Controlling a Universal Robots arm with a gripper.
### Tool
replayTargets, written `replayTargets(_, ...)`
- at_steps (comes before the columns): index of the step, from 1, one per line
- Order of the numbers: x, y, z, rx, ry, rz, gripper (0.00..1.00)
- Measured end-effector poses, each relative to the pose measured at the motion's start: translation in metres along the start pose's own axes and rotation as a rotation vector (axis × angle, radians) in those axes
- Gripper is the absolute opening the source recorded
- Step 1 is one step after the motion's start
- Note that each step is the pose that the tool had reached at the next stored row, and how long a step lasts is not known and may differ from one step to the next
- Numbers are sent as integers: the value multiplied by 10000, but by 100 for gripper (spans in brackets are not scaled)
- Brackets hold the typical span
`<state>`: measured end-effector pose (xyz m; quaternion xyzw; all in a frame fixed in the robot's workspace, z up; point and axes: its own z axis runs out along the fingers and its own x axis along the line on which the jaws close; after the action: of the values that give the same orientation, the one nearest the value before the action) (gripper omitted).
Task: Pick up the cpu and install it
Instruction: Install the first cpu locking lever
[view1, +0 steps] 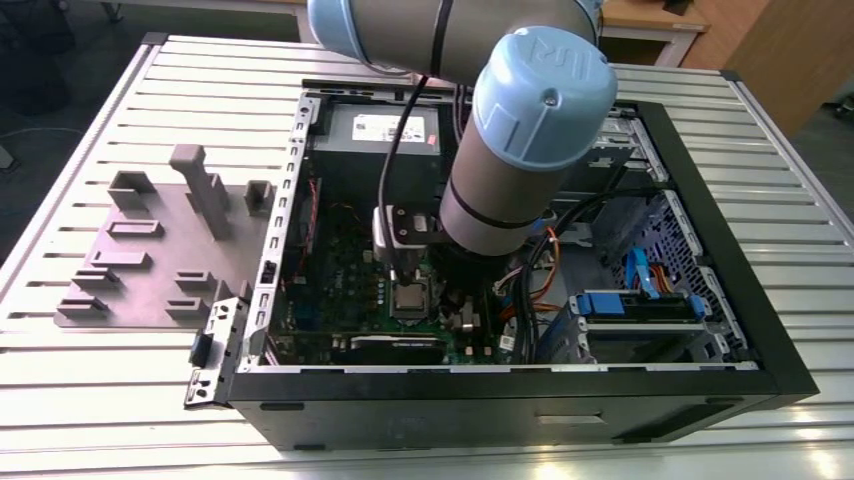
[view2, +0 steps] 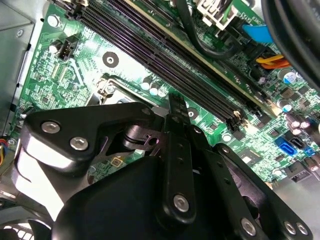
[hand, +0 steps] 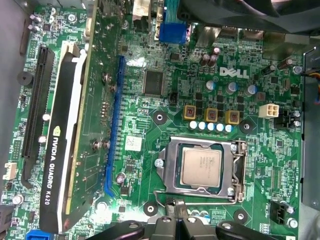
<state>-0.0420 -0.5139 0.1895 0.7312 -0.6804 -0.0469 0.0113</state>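
cpu (hand: 201, 167) brushed matt metal top; socket frame (hand: 238, 170) shiny bare metal; motherboard (hand: 165, 105) glossy green; gripper (view2: 170, 150) matt black plastic.

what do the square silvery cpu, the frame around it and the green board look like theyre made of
The square silvery-grey cpu: its top looks like brushed metal, dull sheen. The silver socket frame around it: likely stamped steel, shinier, with screws. The green motherboard: probably glossy lacquered fibreglass laminate, judging by traces and solder points.

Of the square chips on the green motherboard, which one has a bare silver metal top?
The cpu, seated inside the silver socket frame. The smaller square chip near the blue slot is black.
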Motion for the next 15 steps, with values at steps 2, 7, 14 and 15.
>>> replayTargets(2, 0, -8, 4, 3, -5, -1, 11)
replayTargets(7, 2, -15, 16, 0, -8, 0, 11)
replayTargets(14, 0, -12, -8, 4, -42, -4, 11)
replayTargets(15, -1, -11, -16, 5, -47, -5, 11)
